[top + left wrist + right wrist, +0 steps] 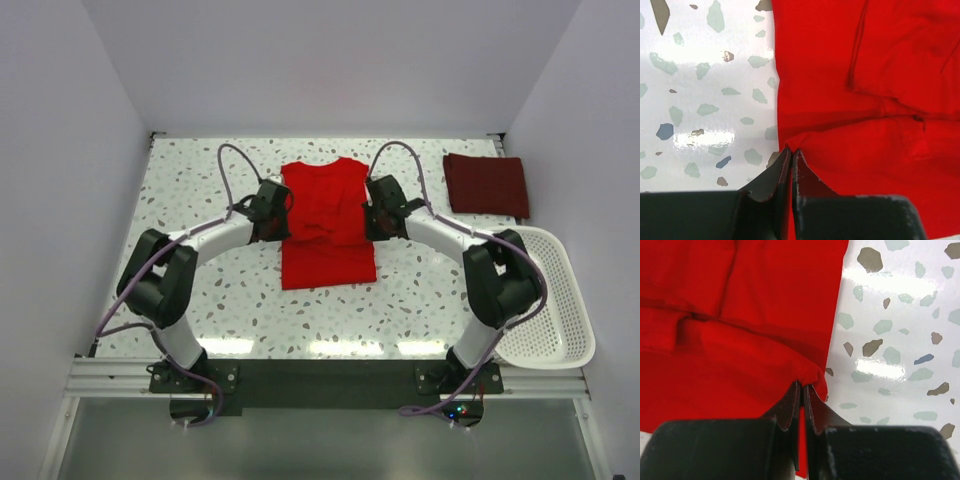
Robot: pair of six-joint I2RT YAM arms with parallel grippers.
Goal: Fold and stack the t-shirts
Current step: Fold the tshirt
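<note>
At the table's ctr, the bright red t-shirt is laid flat w/ collar toward the far side and hem toward the near side. The sleeves appear to be turned in, so a narrow oblong is presented.

It is gripped at both side edges, approx. mid-length. The left gripper is clamped on the left edge and the right gripper on the right edge. In each wrist view the jaws are seen drawn nearly together w/ only a thin lip of red cloth pinched between the tips. A puckered ridge runs across the cloth between the two grips.

The matched, level hold is judged to be deliberate: w/ both edges taken opposite each other, the cloth can be carried as one straight line and a crosswise fold kept square instead of skewed. Which half is meant to go over which cannot be told.

The dark maroon t-shirt is seen at the far right of the table as a neat rectangle, well apart from the red one and just beyond the white slatted basket. It is judged to be parked there, clear of the work area, as the base of the stack — the red one would be set on it once folded.

Risk is judged to lie in a thin edge pinch: cloth may slip from one side, so the fold would go crooked.
</note>
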